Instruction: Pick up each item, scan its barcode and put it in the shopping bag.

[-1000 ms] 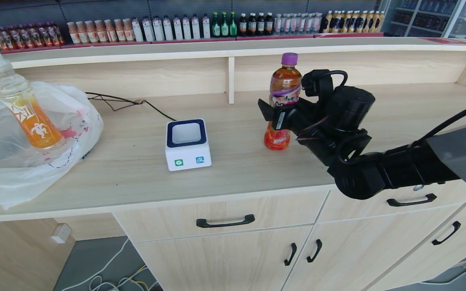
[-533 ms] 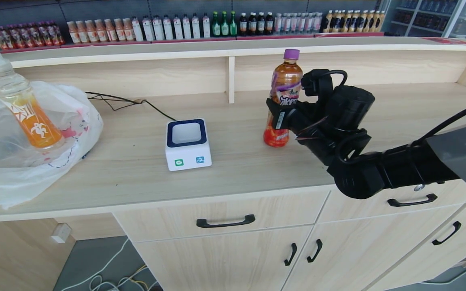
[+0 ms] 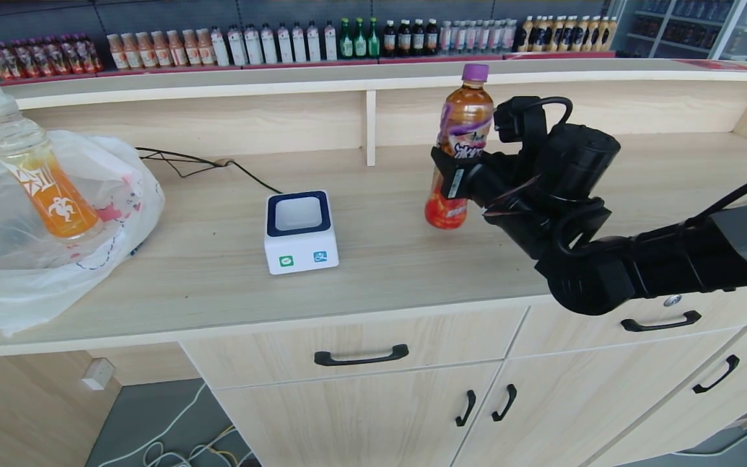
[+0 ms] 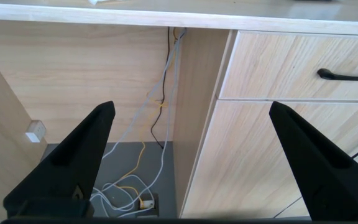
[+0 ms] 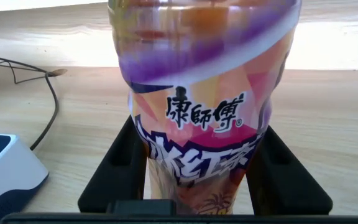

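A tea bottle (image 3: 461, 149) of clear, ribbed plastic, with a purple cap and a glossy purple, orange and red wrapper, sits right of centre in the head view, leaning a little with its cap toward the right. The right claw (image 3: 458, 176) is clenched on it at mid-height: the right wrist view shows the black, flat-sided fingers (image 5: 114, 168) pressed to both sides of the wrapper (image 5: 204, 106). The bottle's base is low over the pale wood-grain counter (image 3: 218, 279); whether it touches cannot be told. The black right arm comes in from the lower right of the frame, bent at the wrist, with the claw pointing toward the frame's left.

Centre-left on the counter stands the scanner (image 3: 301, 231), a white rounded cube with a dark blue rim around its pale top window. At the far left lies the shopping bag (image 3: 133, 194), thin, crinkled, translucent white plastic, with a clear bottle of orange drink (image 3: 36, 168) leaning inside it. A thin black cable (image 3: 185, 162) runs across the counter behind the scanner.

The left claw (image 4: 188, 168) is spread wide and holds nothing; its tapered black fingers face the counter's wooden front and loose floor cables (image 4: 154, 155).
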